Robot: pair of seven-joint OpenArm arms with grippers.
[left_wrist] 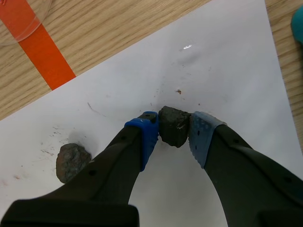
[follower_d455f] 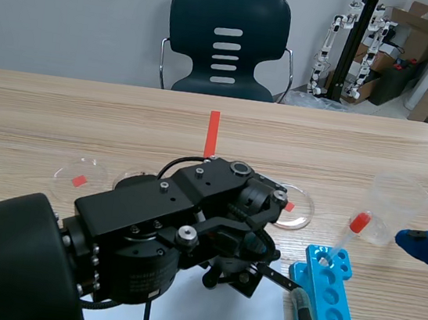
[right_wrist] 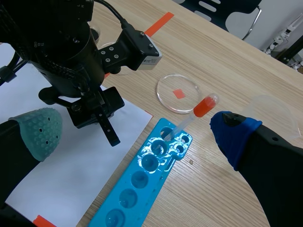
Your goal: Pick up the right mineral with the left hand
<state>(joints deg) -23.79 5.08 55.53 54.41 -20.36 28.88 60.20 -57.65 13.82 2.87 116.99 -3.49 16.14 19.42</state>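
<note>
A dark grey mineral (left_wrist: 174, 125) sits on the white paper (left_wrist: 227, 71), pressed between the blue pads of my left gripper (left_wrist: 174, 128), which is shut on it. Whether the stone is lifted off the sheet I cannot tell. A second, brownish mineral (left_wrist: 72, 161) lies on the paper beside the gripper, apart from it. In the scene view the left arm (follower_d455f: 181, 227) covers both stones. My right gripper (right_wrist: 137, 137) stands open over the blue tube rack (right_wrist: 147, 175), holding nothing.
A tube with a red cap (right_wrist: 199, 111) leans in the rack's far end. A petri dish (right_wrist: 179, 93) and a clear plastic cup (follower_d455f: 393, 207) stand beyond it; another dish (follower_d455f: 79, 174) lies at the left. A dark chair (follower_d455f: 227, 43) is behind the table.
</note>
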